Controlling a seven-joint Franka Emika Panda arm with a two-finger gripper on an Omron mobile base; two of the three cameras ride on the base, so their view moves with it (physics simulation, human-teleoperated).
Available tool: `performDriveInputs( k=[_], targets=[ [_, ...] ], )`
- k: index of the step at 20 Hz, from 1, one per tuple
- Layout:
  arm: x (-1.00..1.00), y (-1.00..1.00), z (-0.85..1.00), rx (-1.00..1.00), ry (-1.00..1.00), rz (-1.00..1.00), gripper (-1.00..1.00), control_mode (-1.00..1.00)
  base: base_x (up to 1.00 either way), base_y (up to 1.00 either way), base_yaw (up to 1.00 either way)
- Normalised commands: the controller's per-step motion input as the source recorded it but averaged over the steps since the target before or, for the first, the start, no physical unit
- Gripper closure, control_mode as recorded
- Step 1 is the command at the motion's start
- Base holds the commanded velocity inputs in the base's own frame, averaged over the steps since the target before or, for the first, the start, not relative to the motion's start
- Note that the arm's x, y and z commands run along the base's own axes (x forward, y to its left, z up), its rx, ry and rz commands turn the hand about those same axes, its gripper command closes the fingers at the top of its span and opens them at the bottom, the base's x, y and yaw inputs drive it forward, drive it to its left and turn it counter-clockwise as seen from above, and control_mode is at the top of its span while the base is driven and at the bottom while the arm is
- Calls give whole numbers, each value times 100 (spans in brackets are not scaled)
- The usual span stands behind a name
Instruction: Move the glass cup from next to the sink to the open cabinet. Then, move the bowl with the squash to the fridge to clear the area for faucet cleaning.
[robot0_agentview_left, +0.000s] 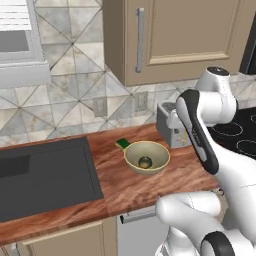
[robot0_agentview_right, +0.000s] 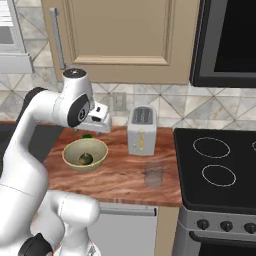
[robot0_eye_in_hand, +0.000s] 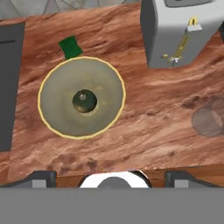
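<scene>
The pale yellow-olive bowl (robot0_eye_in_hand: 82, 98) sits on the wooden counter with the dark green squash (robot0_eye_in_hand: 85, 101) at its centre. My gripper (robot0_eye_in_hand: 111, 177) hangs open above it, nearer the counter's front edge, its fingers wide apart and holding nothing. The bowl (robot0_agentview_right: 85, 154) lies just below my hand (robot0_agentview_right: 98, 127), and it also shows right of the black sink (robot0_agentview_left: 50, 175) as the bowl (robot0_agentview_left: 146, 157). The clear glass cup (robot0_agentview_right: 153, 174) stands in front of the toaster, apart from the bowl; in the hand view it is the faint cup (robot0_eye_in_hand: 210, 120). Fridge and faucet are out of view.
A silver toaster (robot0_agentview_right: 141, 130) stands at the back of the counter beside the bowl. A small green item (robot0_eye_in_hand: 70, 47) lies behind the bowl. A tan wall cabinet (robot0_agentview_left: 175, 40) overhead has its door shut. A black stove (robot0_agentview_right: 220, 165) adjoins the counter on the right.
</scene>
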Motion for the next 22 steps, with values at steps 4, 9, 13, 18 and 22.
performDriveInputs(
  k=[4, 9, 13, 18, 22],
  targets=[
    [93, -62, -41, 7, 9, 0, -100, -100, 0, 0, 0],
    [40, -20, -88, 10, 7, -3, -100, -100, 0, 0, 0],
    [47, 31, -78, 2, 6, -15, -100, -100, 0, 0, 0],
    [37, 28, -71, 0, 0, -17, -100, -100, 0, 0, 0],
    [23, 0, -47, 0, 0, -9, -100, -100, 0, 0, 0]
  ],
)
